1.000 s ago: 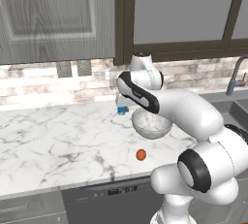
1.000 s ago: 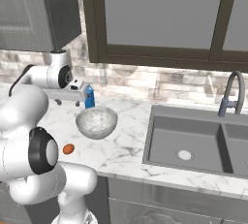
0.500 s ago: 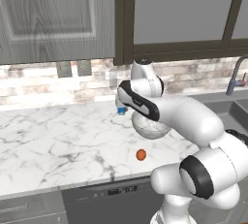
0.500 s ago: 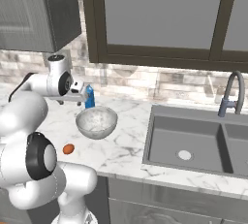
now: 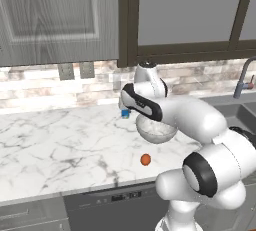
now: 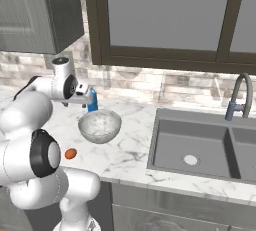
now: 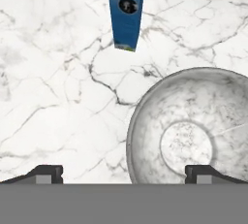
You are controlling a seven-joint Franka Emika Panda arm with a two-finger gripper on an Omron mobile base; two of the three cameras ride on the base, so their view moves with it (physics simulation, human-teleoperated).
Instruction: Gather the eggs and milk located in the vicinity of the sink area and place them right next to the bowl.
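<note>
We are working at a long white marble desk (image 5: pixel 60 145) that is running under grey wall cabinets (image 5: pixel 55 17) and a brick backsplash (image 6: pixel 150 85), with the dark double sink (image 6: pixel 200 147) and its curved faucet (image 6: pixel 239 95) sitting at the right end. Largest of the loose things, the speckled bowl (image 6: pixel 100 125) is resting on the desk left of the sink, serving as the gathering spot. The milk (image 7: pixel 126 12) is standing upright just beyond the bowl, toward the wall, near it but not touching, so we are judging that it is already placed. The eggs (image 5: pixel 145 159) are lying alone at the near edge of the desk, in front of the bowl and apart from it; we are judging that they belong closer. Our pincer (image 7: pixel 123 172) is hanging released above the bowl's near-left rim, its fingers (image 7: pixel 48 172) spread wide and gripping nothing.
</note>
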